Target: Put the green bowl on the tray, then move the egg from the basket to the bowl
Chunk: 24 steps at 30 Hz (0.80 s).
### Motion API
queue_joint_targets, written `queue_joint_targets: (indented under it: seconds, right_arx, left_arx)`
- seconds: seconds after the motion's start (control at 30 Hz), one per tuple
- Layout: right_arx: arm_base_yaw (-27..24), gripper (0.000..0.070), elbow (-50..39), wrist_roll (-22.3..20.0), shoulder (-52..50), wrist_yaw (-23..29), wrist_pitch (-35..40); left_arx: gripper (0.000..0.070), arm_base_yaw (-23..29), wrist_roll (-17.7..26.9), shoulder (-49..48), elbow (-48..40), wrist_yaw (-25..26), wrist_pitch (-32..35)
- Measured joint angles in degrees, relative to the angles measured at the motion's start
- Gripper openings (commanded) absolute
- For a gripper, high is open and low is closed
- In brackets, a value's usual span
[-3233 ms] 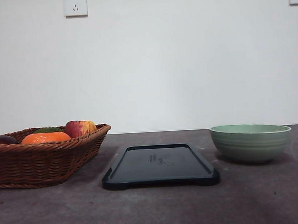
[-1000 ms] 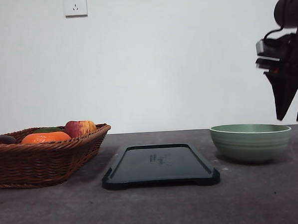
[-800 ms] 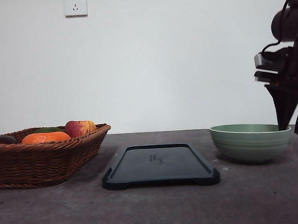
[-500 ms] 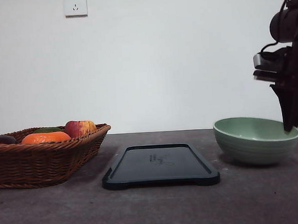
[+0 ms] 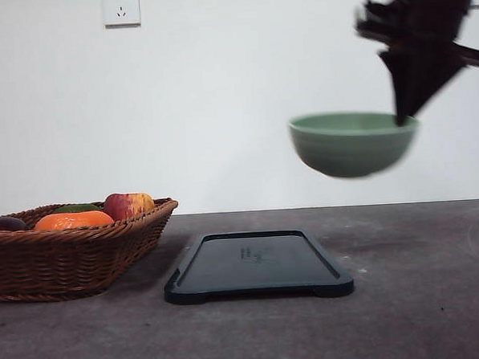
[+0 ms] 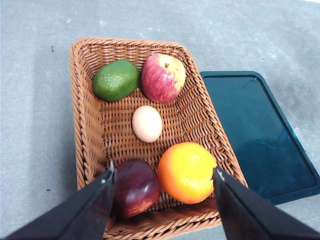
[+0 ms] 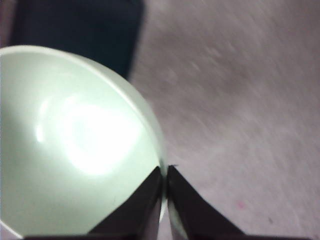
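Note:
The green bowl hangs in the air above and to the right of the dark tray, blurred by motion. My right gripper is shut on the bowl's right rim; in the right wrist view its fingers pinch the rim of the green bowl, with the tray beyond. The wicker basket stands at the left. In the left wrist view the egg lies in the middle of the basket. My left gripper hovers open above the basket's contents.
The basket also holds an avocado, a red apple, an orange and a dark purple fruit. The grey table stretches right of the tray. Wall sockets sit high on the back wall.
My right gripper came down onto the bowl's right rim, tilted it, shut on it, then lifted it up and leftward off the table. Basket and tray stayed put.

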Motion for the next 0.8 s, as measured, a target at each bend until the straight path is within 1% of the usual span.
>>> queue_joint_targets:
  seconds: [0.2,0.37,0.53,0.8]
  right_arx:
    - [5.86,0.0,7.0,0.51,5.46,-0.11,0.14]
    - [8.99,0.0,10.82,1.1,12.72,-0.11,0.36]
    - [10.41,0.0,11.11,1.69,17.6,-0.1,1.59]
    - [10.62,0.0,11.19,1.91,22.62,-0.04,3.4]
  left_arx:
    - [0.0389,0.0,0.0,0.0,0.0,0.0,0.0]
    - [0.0389,0.0,0.0,0.0,0.0,0.0,0.0]
    - [0.0389,0.0,0.0,0.0,0.0,0.0,0.0]
    - [0.039,0.0,0.0,0.0,0.0,0.0,0.0]
